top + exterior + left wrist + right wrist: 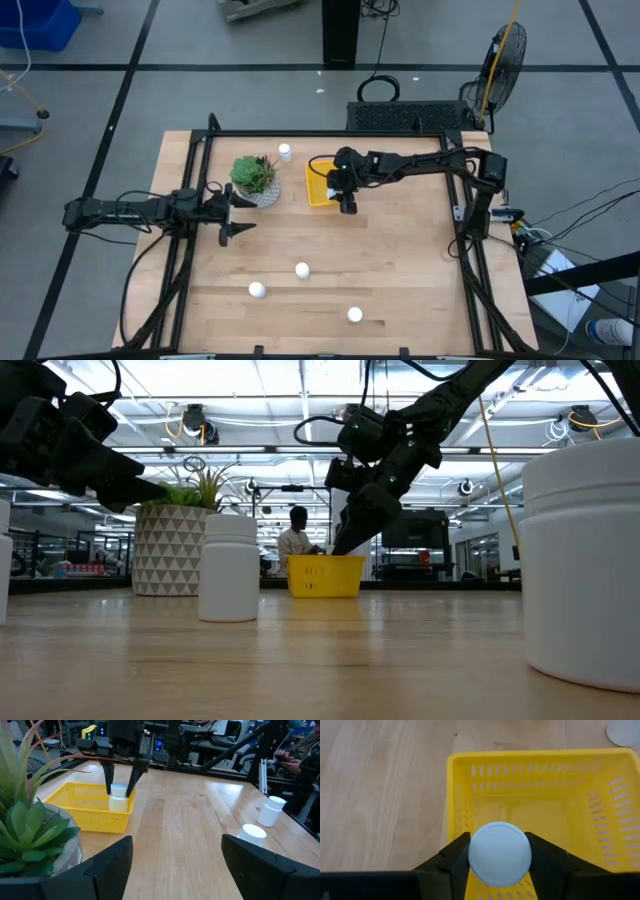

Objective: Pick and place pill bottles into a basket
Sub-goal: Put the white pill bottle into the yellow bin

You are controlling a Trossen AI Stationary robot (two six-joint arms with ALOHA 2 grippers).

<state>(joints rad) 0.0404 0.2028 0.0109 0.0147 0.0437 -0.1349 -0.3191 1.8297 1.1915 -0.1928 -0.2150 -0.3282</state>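
The yellow basket stands on the table right of the potted plant. My right gripper is over the basket's right end, opening around a white pill bottle; the bottle's round cap shows between the fingers. My left gripper is open and empty at the table's left, beside the plant. One bottle stands on its base behind the plant. Three others stand toward the near edge. My right gripper has the bottle between its two fingers, one on each side of its upper part by the cap. The fingers come from above, pointing down. The bottle is upright inside the basket; whether its base rests on anything I cannot tell.
A green succulent in a whitish patterned pot stands just left of the basket, between it and my left gripper. A black frame runs along the table's far and side edges. Bare wood lies in the table's middle and right.
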